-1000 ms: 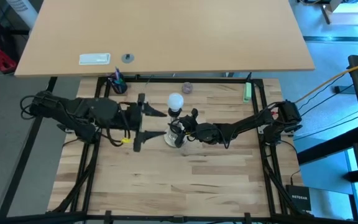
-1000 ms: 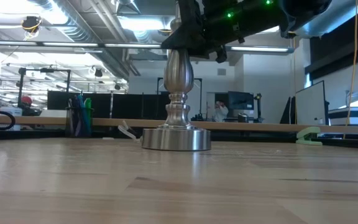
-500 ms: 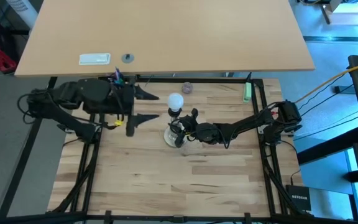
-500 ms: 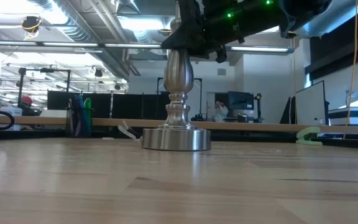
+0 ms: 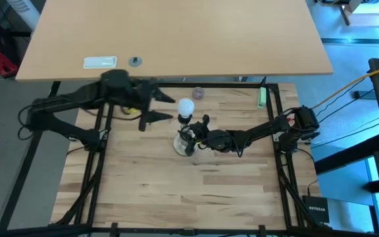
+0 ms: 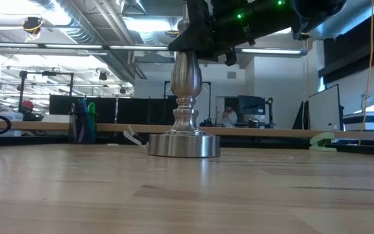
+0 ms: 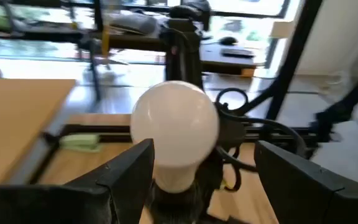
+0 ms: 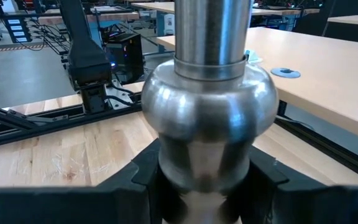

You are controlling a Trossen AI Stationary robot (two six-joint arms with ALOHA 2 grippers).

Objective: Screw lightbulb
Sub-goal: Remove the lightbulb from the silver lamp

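The white frosted lightbulb [image 5: 186,106] sits base-down in the dark socket [image 7: 174,200] at the top of the silvery stand [image 6: 184,97]. The stand rests upright on its round base [image 6: 184,145] on the wooden table. My left gripper [image 5: 165,108] is open, level with the bulb and just to its left; in the left wrist view [image 7: 201,171] the bulb [image 7: 176,134] shows ahead between the two spread fingers, which do not touch it. My right gripper [image 5: 193,136] is shut on the stand's stem. My right gripper pinches the stand's stem just below its rounded bulge [image 8: 207,115], one finger [image 8: 143,177] on each side. The fingers come level from the table's right and lie across the stem. The stand stays upright with its base on the table.
A small greyish knob [image 5: 197,93] and a green clip [image 5: 262,97] lie near the table's far edge. A light desk [image 5: 176,33] beyond the table holds a white block [image 5: 101,62] and a small round thing [image 5: 135,61]. Black frame rails run along the table's sides.
My left gripper has gone toward the table's far edge, then right toward the bulb, staying open. The bulb, the stand and my right gripper have kept still.
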